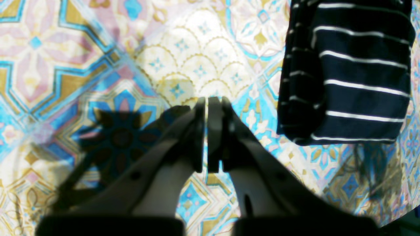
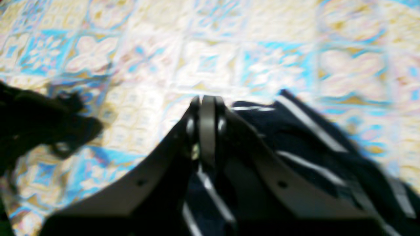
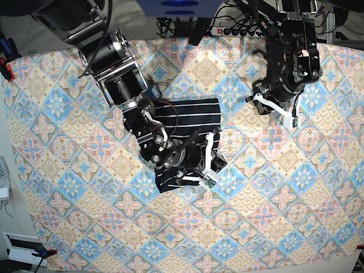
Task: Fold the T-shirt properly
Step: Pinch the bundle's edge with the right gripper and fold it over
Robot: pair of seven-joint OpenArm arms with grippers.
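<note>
Both fingers clenched, empty — right fingers (image 3: 211,149) over T-shirt (image 3: 190,116); left fingers (image 1: 207,134) beside it.

A pastel diamond-patterned tablecloth (image 3: 273,187) covers the table; a power strip (image 3: 236,31) lies beyond its side edge.

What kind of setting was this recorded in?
Probably a robotics lab bench: a table under a patterned tablecloth, a power strip with cables at its side edge, and a folded T-shirt between two arms.
</note>
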